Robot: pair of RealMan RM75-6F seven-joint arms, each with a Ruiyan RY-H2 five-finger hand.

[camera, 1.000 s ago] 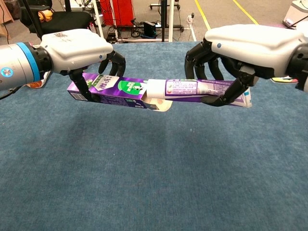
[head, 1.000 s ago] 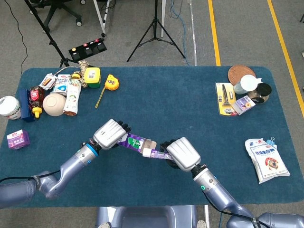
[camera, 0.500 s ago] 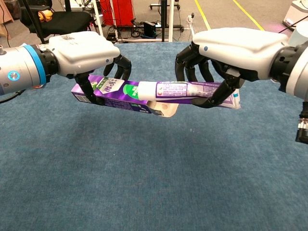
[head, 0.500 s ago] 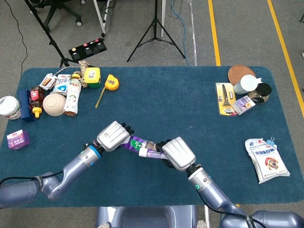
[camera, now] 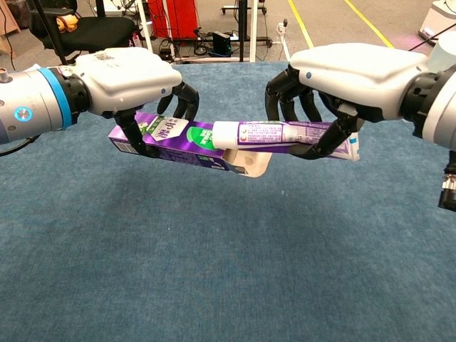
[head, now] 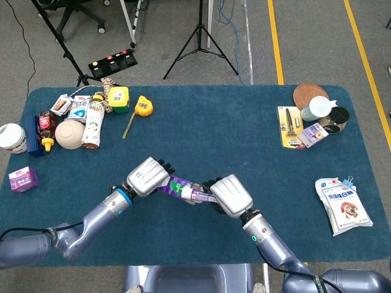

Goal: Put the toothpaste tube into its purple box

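Above the blue carpeted table (camera: 214,271), the left hand (camera: 128,75) grips the long purple cardboard box (camera: 174,139); the right hand (camera: 349,71) grips the white-and-purple toothpaste tube (camera: 274,132), whose cap end lies at the box's open flap.

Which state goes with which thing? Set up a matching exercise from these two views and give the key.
Things:
1. toothpaste tube
2. purple box
3. white pouch
4. tape measure

States:
A. lying on the table near its right edge
B. held off the table by the left hand, open end toward the other hand
C. lying on the far left part of the table, yellow
D. held level by the right hand, cap end at the box mouth

Pairs: 1-D, 2-B, 3-A, 4-C
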